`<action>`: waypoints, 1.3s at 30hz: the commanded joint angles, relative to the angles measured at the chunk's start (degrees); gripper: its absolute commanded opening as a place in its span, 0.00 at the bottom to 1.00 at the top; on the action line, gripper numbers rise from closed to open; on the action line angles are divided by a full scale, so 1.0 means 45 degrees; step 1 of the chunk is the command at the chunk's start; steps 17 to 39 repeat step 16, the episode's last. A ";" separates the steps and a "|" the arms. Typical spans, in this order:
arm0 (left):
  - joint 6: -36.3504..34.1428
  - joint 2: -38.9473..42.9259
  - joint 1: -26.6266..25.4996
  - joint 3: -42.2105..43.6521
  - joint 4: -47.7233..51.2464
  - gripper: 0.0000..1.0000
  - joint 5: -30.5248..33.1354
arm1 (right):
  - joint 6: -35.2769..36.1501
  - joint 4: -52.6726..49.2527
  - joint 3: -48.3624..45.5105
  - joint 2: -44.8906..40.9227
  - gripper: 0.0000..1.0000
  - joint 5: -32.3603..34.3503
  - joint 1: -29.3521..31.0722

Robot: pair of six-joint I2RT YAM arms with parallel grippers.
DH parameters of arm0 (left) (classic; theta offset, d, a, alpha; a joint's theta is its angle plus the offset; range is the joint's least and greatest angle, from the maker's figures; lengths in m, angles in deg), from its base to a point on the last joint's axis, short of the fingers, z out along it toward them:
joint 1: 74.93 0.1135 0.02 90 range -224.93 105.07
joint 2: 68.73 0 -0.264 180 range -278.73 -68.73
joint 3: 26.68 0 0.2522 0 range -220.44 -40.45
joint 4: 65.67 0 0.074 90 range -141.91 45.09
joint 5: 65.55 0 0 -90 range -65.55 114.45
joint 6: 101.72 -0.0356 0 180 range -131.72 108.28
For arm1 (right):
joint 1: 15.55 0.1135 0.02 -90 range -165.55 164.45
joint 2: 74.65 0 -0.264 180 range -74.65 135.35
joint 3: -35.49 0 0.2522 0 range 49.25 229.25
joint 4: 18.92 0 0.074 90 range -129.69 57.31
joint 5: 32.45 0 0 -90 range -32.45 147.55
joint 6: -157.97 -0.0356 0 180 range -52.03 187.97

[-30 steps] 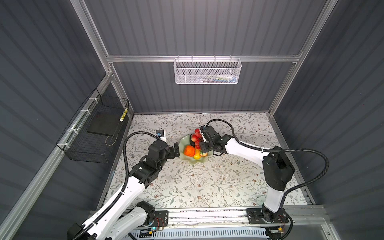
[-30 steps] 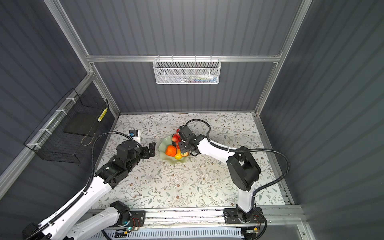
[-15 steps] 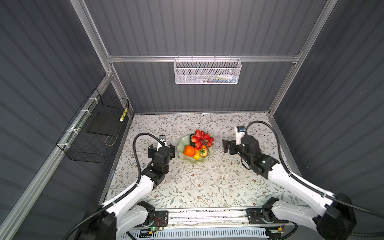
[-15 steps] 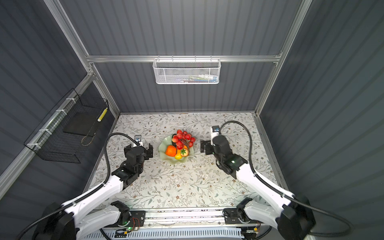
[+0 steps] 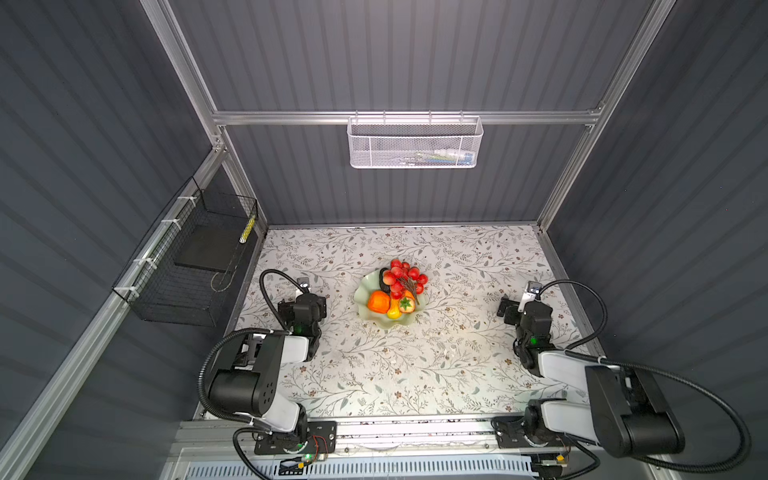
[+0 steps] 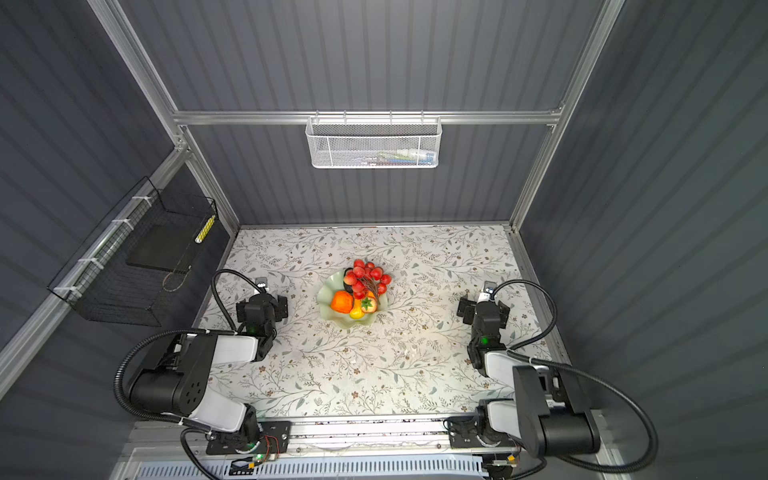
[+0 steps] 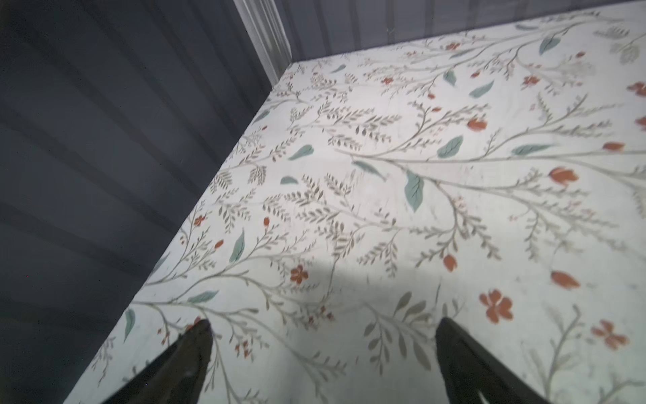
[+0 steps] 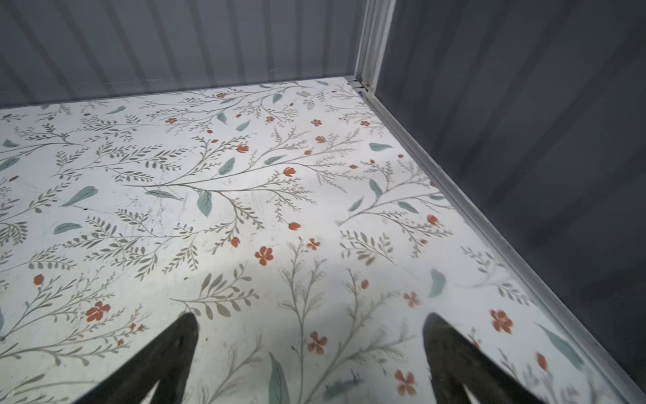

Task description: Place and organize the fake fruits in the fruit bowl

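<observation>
Left gripper [image 7: 321,325], right gripper [image 8: 309,318]: jaws wide, seemingly low, near opposite table [image 5: 415,365] edges.

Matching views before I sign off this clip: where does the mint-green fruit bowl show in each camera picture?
In a top view: fruit bowl mid-table, near the picture's centre, just below the middle.
In a top view: fruit bowl mid-table, slightly left of picture centre.
Left wrist: not in it.
Right wrist: not in it.
Shared landmark: the floral tabletop, visible in all four.
</observation>
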 commanded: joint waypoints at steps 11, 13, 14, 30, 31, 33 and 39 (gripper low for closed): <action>-0.0991 -0.0336 0.0082 0.0067 -0.1709 1.00 -0.0120 | 0.0566 0.4451 -0.0086 0.1571 0.99 -0.0534 -0.0043; -0.0981 -0.0394 0.0080 -0.0045 -0.1550 1.00 -0.0122 | 0.0475 0.3396 0.0355 0.1447 0.99 -0.0598 -0.0106; -0.0979 -0.0395 0.0080 -0.0050 -0.1538 1.00 -0.0117 | 0.0403 0.2953 0.0458 0.1303 0.99 -0.0706 -0.0157; -0.0989 -0.0360 0.0080 -0.0003 -0.1585 1.00 -0.0115 | 0.0544 0.3680 0.0164 0.1380 0.99 -0.1039 -0.0161; -0.0989 -0.0360 0.0080 -0.0003 -0.1585 1.00 -0.0115 | 0.0544 0.3680 0.0164 0.1380 0.99 -0.1039 -0.0161; -0.0989 -0.0360 0.0080 -0.0003 -0.1585 1.00 -0.0115 | 0.0544 0.3680 0.0164 0.1380 0.99 -0.1039 -0.0161; -0.0989 -0.0360 0.0080 -0.0003 -0.1585 1.00 -0.0115 | 0.0544 0.3680 0.0164 0.1380 0.99 -0.1039 -0.0161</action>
